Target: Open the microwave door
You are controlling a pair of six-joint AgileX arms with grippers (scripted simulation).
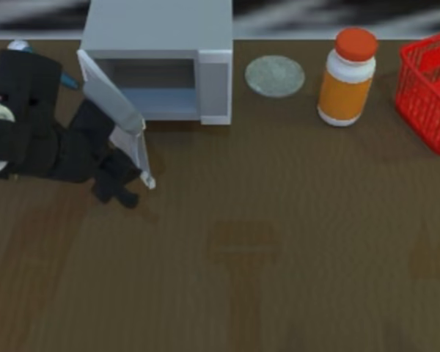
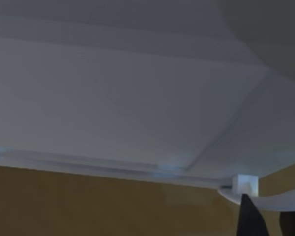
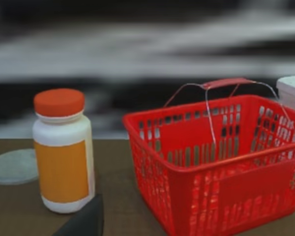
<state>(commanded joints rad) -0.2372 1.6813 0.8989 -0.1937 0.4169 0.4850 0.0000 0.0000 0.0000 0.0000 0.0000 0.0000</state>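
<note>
Top view: the microwave [image 1: 158, 44] stands at the back of the table [image 1: 279, 279], toward its left side. The microwave door [image 1: 116, 117] is swung well out on its left-hand hinge, leaving the cavity exposed. The left gripper [image 1: 125, 187] sits at the door's free edge, near the small white handle block [image 1: 149, 182]; whether its fingers pinch that edge cannot be told from any view. The left wrist view shows only the door's broad flat panel above the tabletop, with the handle block [image 2: 247, 185] just beside one dark fingertip [image 2: 250, 219].

The door is judged stiff, flat and smooth, moving only about its hinge; the free edge, farthest from the hinge, gives the best purchase.

Open tabletop lies in front and to the left of the door, though the left arm occupies part of it. A grey disc [image 1: 274, 75], an orange-capped bottle [image 1: 346, 77] and a red basket [image 1: 429, 88] stand well apart to the right. The right arm is parked out of the top view.
</note>
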